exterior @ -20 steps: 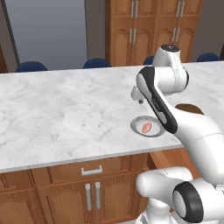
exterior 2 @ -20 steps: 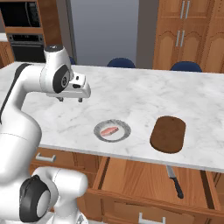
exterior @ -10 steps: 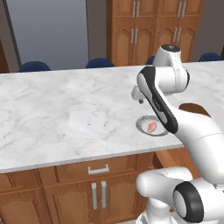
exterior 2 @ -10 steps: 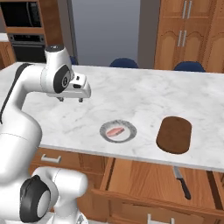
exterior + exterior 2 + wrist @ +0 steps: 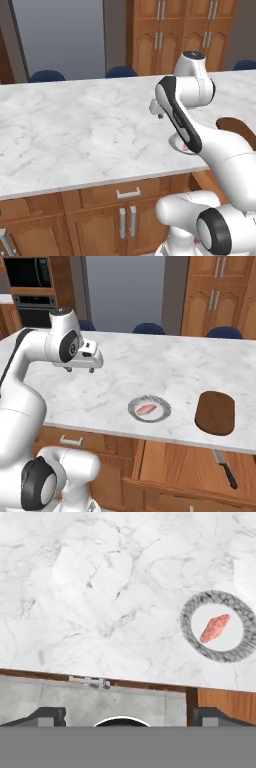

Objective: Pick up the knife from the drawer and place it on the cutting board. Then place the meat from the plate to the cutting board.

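The knife lay nearest, in the open drawer under the desk's front edge near its right end, its long axis running front to back with the black handle toward the robot and the blade toward the desk. The released, empty claw hung high over the desk's left part, so the step would go best by swinging right and down and closing across the handle. Farther back sat the plate with the meat near the front edge, and the board to its right.
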